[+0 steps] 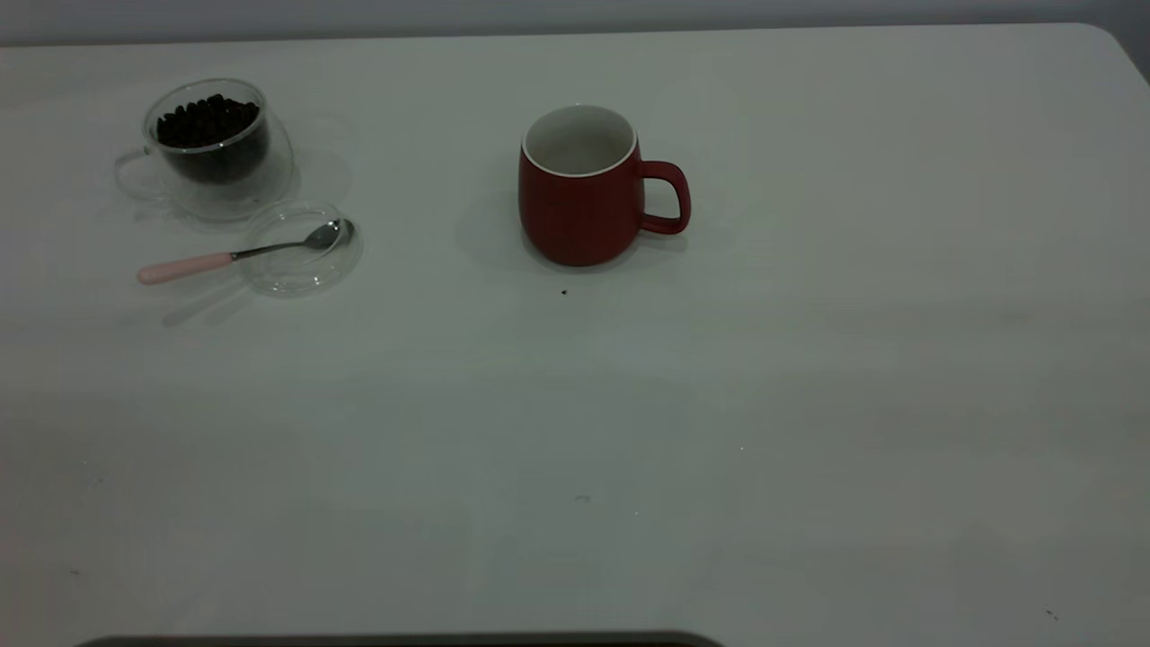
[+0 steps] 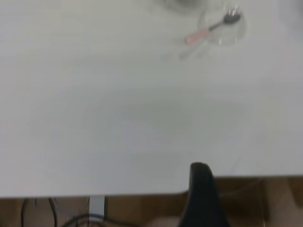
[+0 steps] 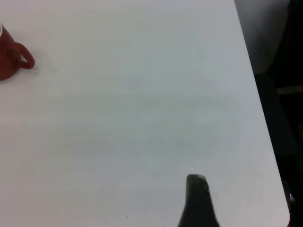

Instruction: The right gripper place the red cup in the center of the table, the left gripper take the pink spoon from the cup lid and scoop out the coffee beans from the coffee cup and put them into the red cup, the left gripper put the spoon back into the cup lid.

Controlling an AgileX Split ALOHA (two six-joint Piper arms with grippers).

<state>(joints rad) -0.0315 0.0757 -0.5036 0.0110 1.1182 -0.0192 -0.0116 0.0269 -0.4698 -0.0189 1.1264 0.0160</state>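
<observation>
Hanging back over the near table edge, the left gripper (image 2: 202, 189) shows only one black finger tip, so whether it is spread or pressed together cannot be told; the same holds for the right gripper (image 3: 199, 198), parked near the table's right side. Outward from the left gripper, well apart across bare table (image 1: 575, 431), lies the pink spoon (image 1: 241, 253), its bowl resting in the cup lid (image 1: 301, 270) and its pink handle sticking out over the rim toward the table's left side. Just beyond stands the coffee cup (image 1: 216, 153) with coffee beans (image 1: 208, 121); the red cup (image 1: 584, 193) sits mid-table, handle rightward. Judging by this, the spoon pickup comes next, and the left arm is nearer
</observation>
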